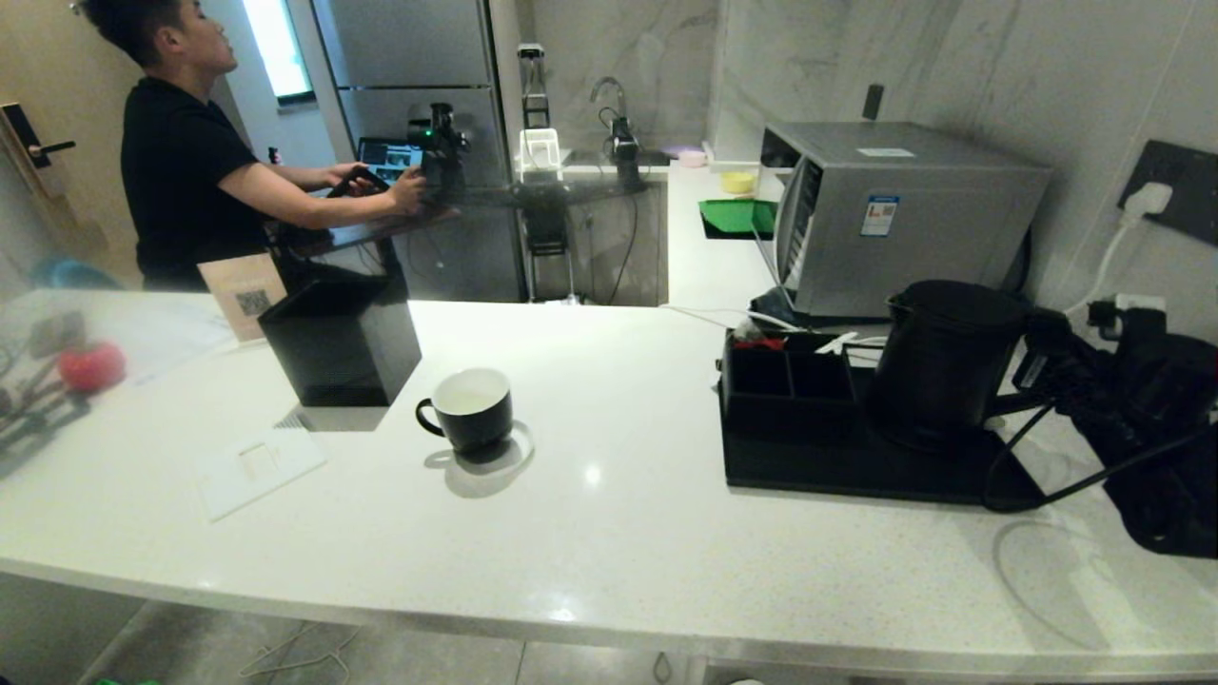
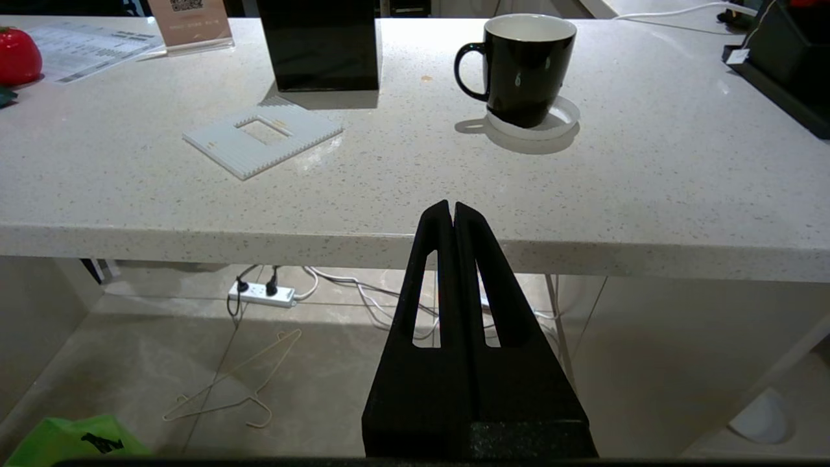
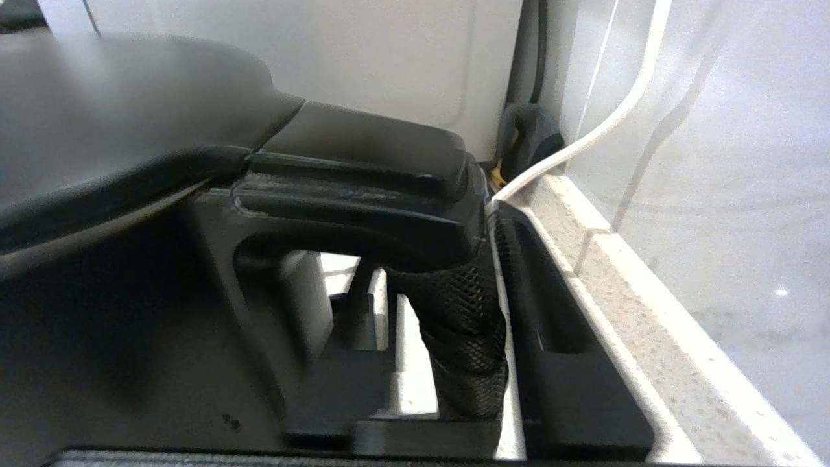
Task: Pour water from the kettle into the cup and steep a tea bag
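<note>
black kettle (image 1: 942, 366) handle between parted right claw (image 3: 447, 337) fingers, grip unclear; left claw (image 2: 452, 211) together.

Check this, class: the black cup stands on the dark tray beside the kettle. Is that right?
Not quite. The head view shows the cup on the white counter, well apart from the kettle; only the kettle stands on the dark tray.

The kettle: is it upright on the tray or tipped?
Upright. The kettle stands with its base flat on the black tray, lid level; the cup sits apart.
</note>
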